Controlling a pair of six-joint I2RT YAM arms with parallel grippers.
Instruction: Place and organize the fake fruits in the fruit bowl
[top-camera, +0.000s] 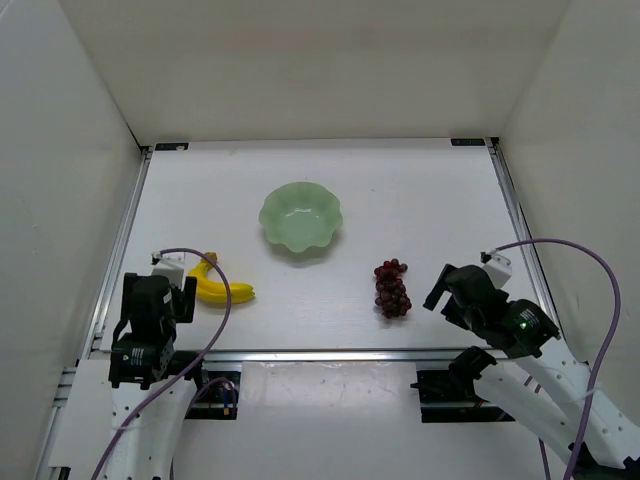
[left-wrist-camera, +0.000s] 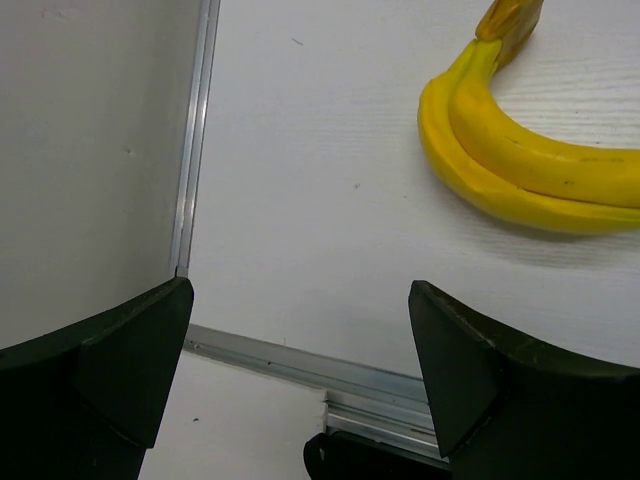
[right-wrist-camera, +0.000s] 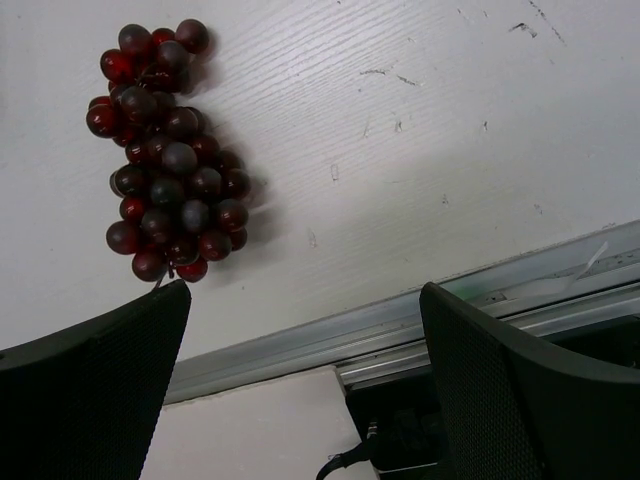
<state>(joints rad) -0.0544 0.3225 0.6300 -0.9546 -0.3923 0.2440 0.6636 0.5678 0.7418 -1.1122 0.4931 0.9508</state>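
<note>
The mint-green fruit bowl (top-camera: 301, 216) with a wavy rim sits empty at the table's middle back. The yellow banana bunch (top-camera: 222, 284) lies on the table left of centre; it also shows at the upper right of the left wrist view (left-wrist-camera: 520, 160). The dark red grapes (top-camera: 392, 289) lie right of centre and show at the upper left of the right wrist view (right-wrist-camera: 165, 160). My left gripper (top-camera: 186, 300) is open and empty, just left of the bananas near the front edge. My right gripper (top-camera: 440, 296) is open and empty, right of the grapes.
White walls enclose the table on the left, back and right. A metal rail (top-camera: 330, 354) runs along the front edge, also seen in the right wrist view (right-wrist-camera: 400, 325). A side rail (left-wrist-camera: 195, 130) lies close to my left gripper. Purple cables loop over both arms.
</note>
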